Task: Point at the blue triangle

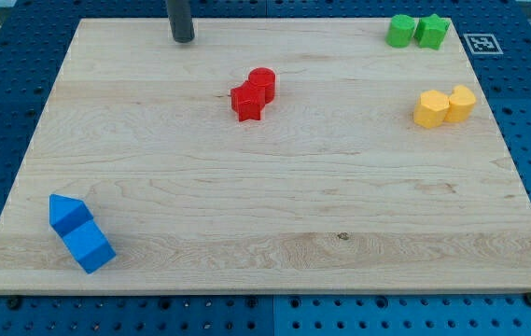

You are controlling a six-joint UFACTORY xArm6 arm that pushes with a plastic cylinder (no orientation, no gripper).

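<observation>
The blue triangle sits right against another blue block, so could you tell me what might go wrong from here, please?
1. The blue triangle touches the blue cube, so my tip could end nearer the cube or nudge either block.
2. My tip is at the view's top; drifting right on the way down could clip the red blocks.

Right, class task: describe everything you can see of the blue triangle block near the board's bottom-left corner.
The blue triangular block is a solid, matte-looking prism, perhaps painted wood, lying on the pale wooden board near the view's bottom-left corner. Its lower-right side touches a blue cube-like block, so the two form a diagonal pair. Nothing else touches it. My tip is far away, near the view's top edge, up and to the right of it.
</observation>
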